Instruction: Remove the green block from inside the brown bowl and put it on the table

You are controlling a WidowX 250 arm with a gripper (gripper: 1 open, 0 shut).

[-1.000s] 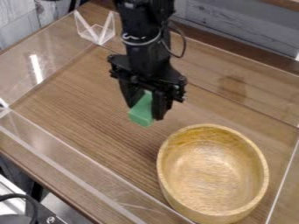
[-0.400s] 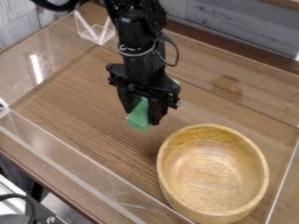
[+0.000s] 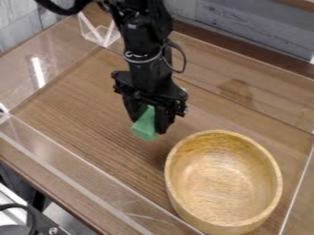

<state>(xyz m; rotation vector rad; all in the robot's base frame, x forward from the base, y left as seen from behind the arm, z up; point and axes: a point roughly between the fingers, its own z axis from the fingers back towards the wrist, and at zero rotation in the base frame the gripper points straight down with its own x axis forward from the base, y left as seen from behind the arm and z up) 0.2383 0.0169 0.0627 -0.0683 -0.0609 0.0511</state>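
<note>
One green block (image 3: 146,124) between tool's (image 3: 150,112) fingertips

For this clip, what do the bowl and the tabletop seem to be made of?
The bowl looks like light tan wood with a smooth, satin finish, going by its warm color and thick rim, though a wood-look plastic can't be excluded. The tabletop appears to be brown wood or a wood-grain laminate, fairly smooth, with a bright reflection near its left side suggesting slight gloss.
</note>
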